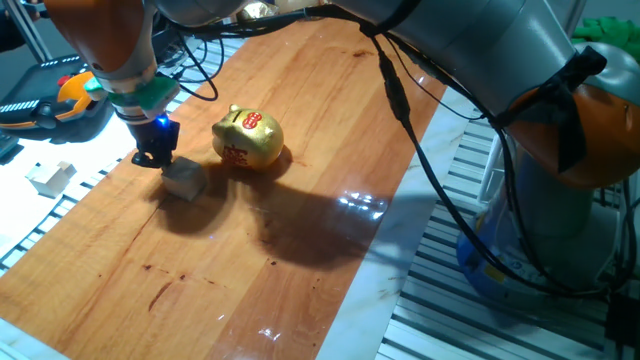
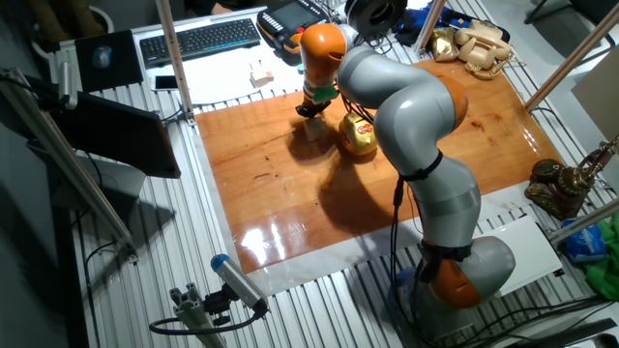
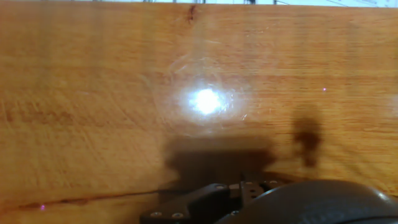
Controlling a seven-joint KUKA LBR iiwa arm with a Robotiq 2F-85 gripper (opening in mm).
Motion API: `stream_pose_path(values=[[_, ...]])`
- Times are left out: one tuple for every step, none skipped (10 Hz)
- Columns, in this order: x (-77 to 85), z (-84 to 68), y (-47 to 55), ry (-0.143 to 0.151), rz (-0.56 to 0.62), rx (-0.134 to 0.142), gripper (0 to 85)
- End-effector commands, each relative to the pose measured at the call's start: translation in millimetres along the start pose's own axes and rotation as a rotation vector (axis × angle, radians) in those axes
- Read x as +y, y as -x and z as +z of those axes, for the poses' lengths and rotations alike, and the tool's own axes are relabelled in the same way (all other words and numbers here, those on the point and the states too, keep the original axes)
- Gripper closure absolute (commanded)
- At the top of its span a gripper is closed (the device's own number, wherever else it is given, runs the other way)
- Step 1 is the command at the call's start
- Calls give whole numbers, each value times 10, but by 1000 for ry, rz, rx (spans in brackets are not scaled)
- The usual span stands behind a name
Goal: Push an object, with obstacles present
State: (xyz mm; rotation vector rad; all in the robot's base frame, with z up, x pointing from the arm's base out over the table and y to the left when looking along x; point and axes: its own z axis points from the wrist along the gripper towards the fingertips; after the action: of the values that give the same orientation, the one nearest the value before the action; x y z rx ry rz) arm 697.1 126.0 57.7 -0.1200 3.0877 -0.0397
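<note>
A wooden board (image 1: pixel 300 150) covers the slatted table (image 2: pixel 126 251). Off the board lie a pale block (image 1: pixel 50 177), a keyboard (image 2: pixel 199 38) and a gold telephone (image 2: pixel 471 44). A brass ornament (image 2: pixel 561 186) stands at another edge.

**Bright light from above, dark shadows on the wood**

The room is bright. Light falls from above, so the arm's shadow (image 1: pixel 300 225) lies big and dark on the wooden board (image 1: pixel 330 120). White glare (image 1: pixel 362 202) shines on the board near its edge, and again in the other fixed view (image 2: pixel 280 237). The golden piggy bank (image 1: pixel 248 138) gleams. The hand view is soft and blurry (like looking through fog), with one bright white spot (image 3: pixel 206 101) in the middle and a dark shadow (image 3: pixel 217 158) below it.
</note>
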Motion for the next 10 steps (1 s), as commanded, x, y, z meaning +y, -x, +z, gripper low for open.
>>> stream_pose_path(values=[[-1, -5, -7, 1, -3, 0, 850], [14, -8, -32, 1, -3, 0, 850], [28, -2, -48, 1, -6, 0, 850], [44, 8, -68, -1, -12, 0, 850], [59, 15, -90, -2, -16, 0, 850], [77, 20, -123, -2, -17, -2, 850], [86, 19, -152, -2, -17, -2, 850], [86, 20, -181, 1, -19, -2, 850], [82, 17, -206, 1, -20, -2, 850], [67, 5, -218, 2, -22, 1, 850]])
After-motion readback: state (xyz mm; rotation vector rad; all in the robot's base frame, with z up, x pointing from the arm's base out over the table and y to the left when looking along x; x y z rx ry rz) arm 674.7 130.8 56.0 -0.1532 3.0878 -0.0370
